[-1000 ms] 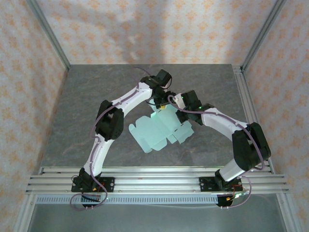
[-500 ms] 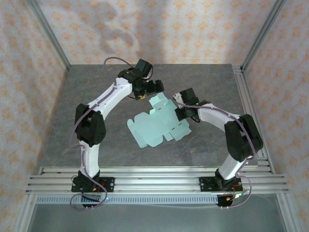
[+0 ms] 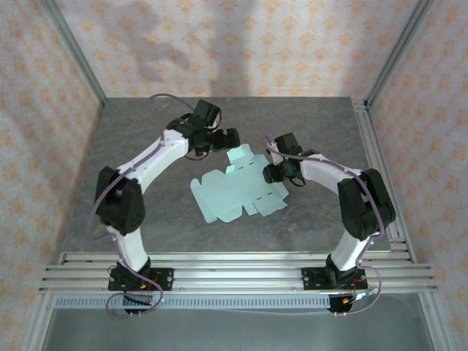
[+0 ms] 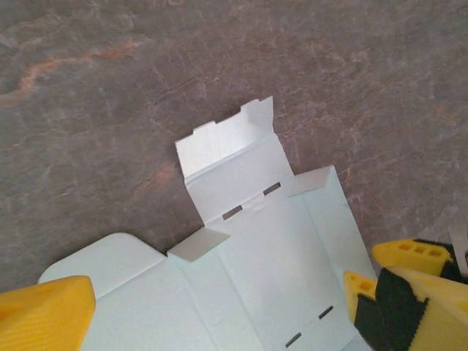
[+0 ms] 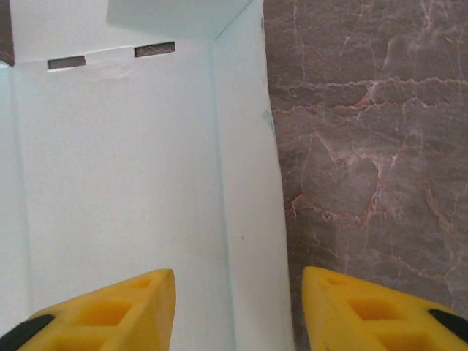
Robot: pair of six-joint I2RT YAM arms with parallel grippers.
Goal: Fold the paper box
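While the paper box [image 3: 235,194] lies flat on the counter [image 3: 329,131], long axis crosswise, both tools stand open and empty: left tool [image 3: 228,140] by its far flap, right tool [image 3: 276,173] straddling its right edge.

- The paper box [image 3: 235,191] is laid flat on the bench [image 3: 139,139].
- The left tool [image 3: 228,140] is seen behind it, the right tool [image 3: 276,174] at its right edge.

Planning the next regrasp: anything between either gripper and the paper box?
Nothing visible. The paper box lies unfolded on the table. The left gripper hangs open by its far end, and the right gripper is open over its right edge, with no other object between.
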